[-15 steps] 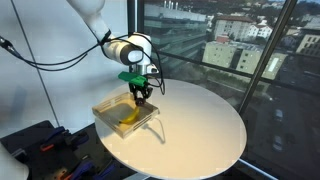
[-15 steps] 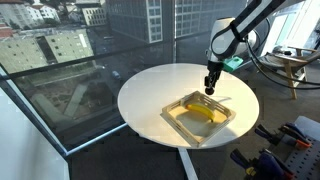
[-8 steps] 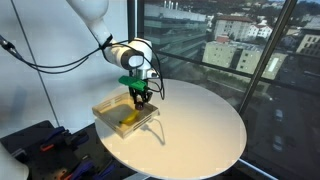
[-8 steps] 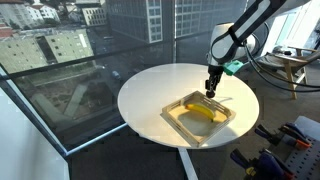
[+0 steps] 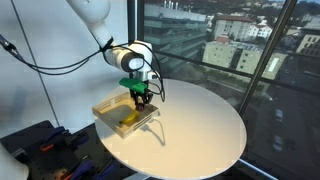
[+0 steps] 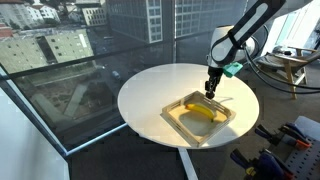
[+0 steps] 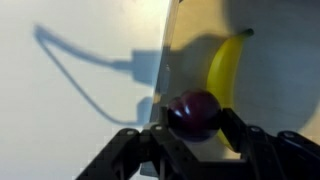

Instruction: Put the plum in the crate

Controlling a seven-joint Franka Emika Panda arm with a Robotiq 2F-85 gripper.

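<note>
Dark reddish-purple, the plum (image 7: 195, 112) sits clamped between the two fingers of the gripper (image 7: 196, 130); in my wrist view the jaws press on it from both sides, so the gripper is closed on the fruit. Just left of the plum in that view runs one low wall of the crate (image 7: 167, 60); the fruit hangs just inside that wall, over the crate's floor, and I cannot tell how high above it. Past the plum lies a yellow banana (image 7: 226, 68) on the crate floor, curved and close to the fruit but apart from it. Left of the wall is the pale worktop (image 7: 70, 110), crossed by a thin dark shadow.

In both exterior views the arm reaches down over the light wood crate (image 5: 140, 124) (image 6: 183, 130); the gripper (image 5: 140, 97) (image 6: 210, 90) points straight down near one of its edges. The banana (image 5: 125, 119) (image 6: 204, 113) shows as a yellow streak inside the crate. The crate stands near the rim of the round white worktop (image 5: 200, 125) (image 6: 150, 95); the plum itself shows there as a small dark blob at the fingertips.
</note>
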